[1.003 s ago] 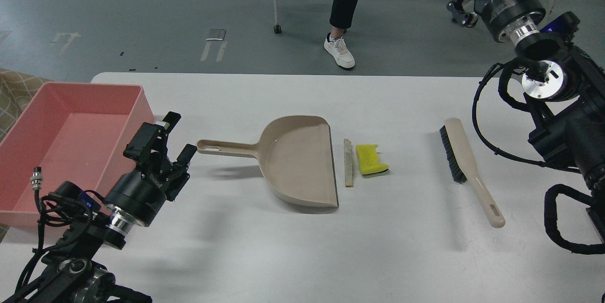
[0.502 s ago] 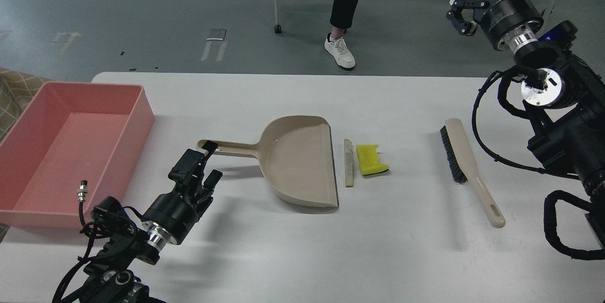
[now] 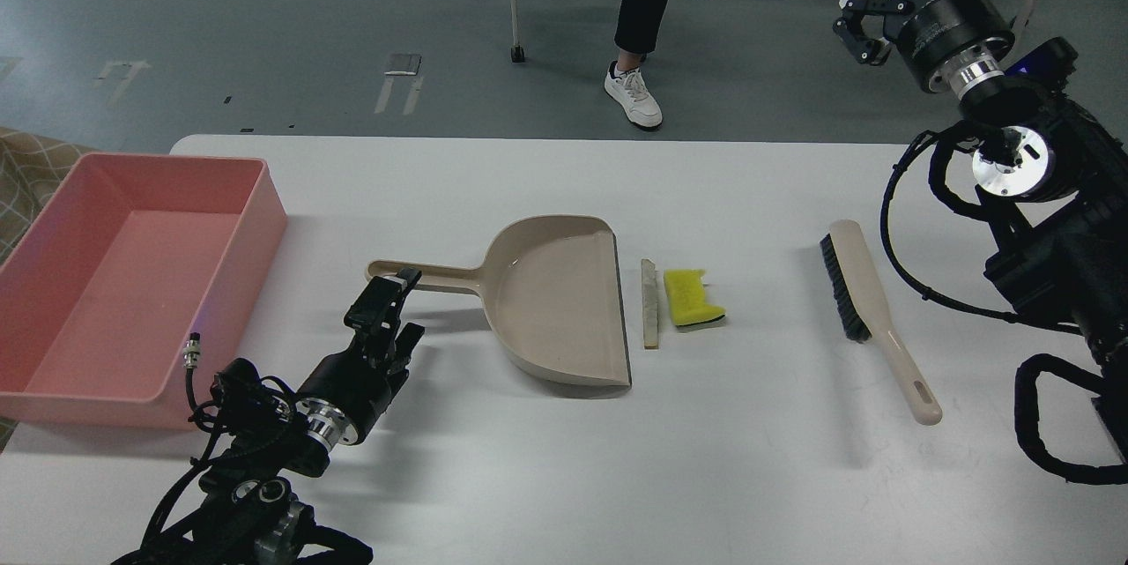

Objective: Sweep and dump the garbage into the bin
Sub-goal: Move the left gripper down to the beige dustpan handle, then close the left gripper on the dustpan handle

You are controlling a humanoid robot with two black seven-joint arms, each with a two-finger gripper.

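Presently, head view: left claw [image 3: 394,305] hovered at the dustpan [image 3: 551,301] handle's free end, fingers parted, nothing between them. Right claw [image 3: 868,14] was raised beyond the worktop's [image 3: 564,459] far right corner, seen end-on; whether wide or narrow, cannot tell. Grey-beige strip [image 3: 649,304] lay just beside the dustpan lip, parallel to it. Yellow sponge piece [image 3: 692,300] lay just right of the strip. Salmon-pink bin [image 3: 264,221] sat at the worktop's left edge. Brush [image 3: 868,309] lay well right of the sponge piece.

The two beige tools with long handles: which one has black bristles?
The brush, lying right of the yellow sponge. The dustpan, left of it, is a flat scoop without bristles.
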